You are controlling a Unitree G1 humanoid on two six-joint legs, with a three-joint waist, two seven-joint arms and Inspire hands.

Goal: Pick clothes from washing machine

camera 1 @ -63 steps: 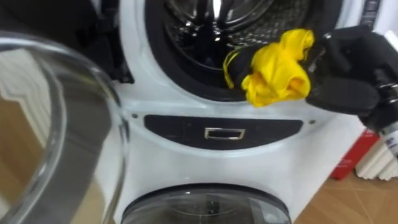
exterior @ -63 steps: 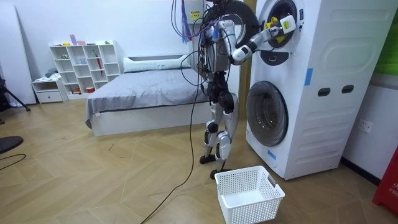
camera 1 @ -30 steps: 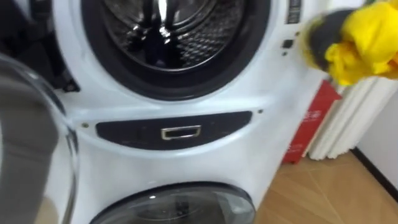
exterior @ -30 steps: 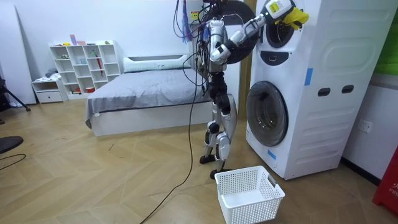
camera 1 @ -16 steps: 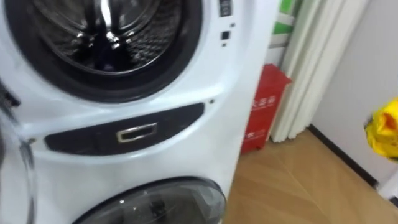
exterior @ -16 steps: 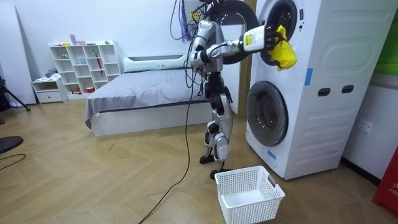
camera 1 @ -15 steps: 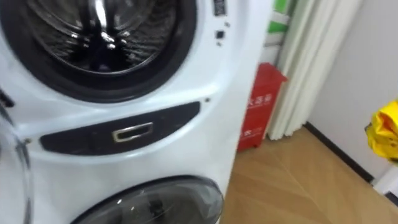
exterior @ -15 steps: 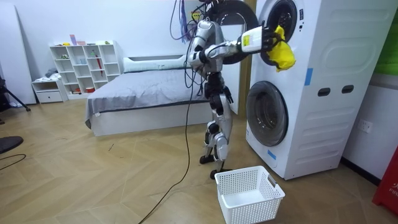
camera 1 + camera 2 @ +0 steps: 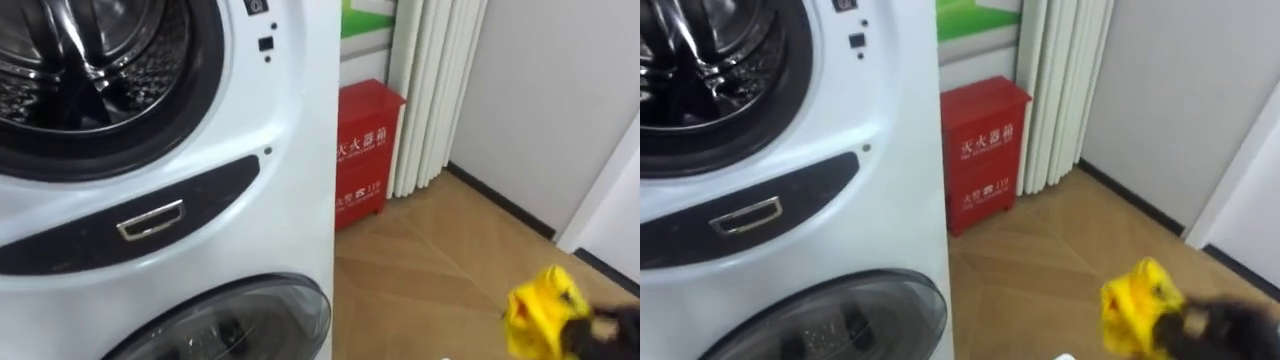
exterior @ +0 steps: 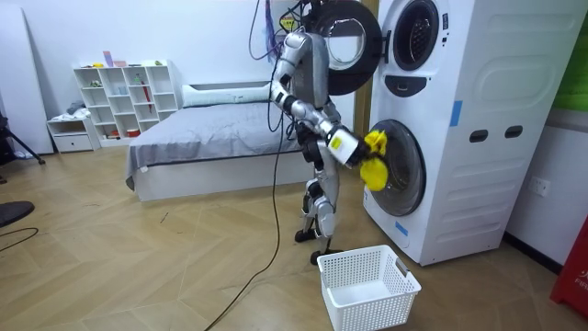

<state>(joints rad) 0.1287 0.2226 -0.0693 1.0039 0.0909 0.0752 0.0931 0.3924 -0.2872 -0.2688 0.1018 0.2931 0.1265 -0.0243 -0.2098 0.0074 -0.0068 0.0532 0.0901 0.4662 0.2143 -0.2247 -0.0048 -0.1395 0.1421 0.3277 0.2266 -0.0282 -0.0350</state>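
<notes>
Yellow garment (image 9: pixel 540 318) hanging bunched in right hand (image 9: pixel 608 330), fingers curling round it, before lower door (image 10: pixel 395 170) of stacked washing machine (image 9: pixel 300 150). Upper door (image 10: pixel 344 46) standing open. White basket (image 10: pixel 369 285) sitting on floor below. Red box (image 9: pixel 366 148) standing beside machine.

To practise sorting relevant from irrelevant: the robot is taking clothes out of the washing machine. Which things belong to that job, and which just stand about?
Job: yellow garment, held in the right hand; washing machine, door open; white laundry basket.
Just standing about: red cabinet; vertical blinds; bed; white shelf unit.
</notes>
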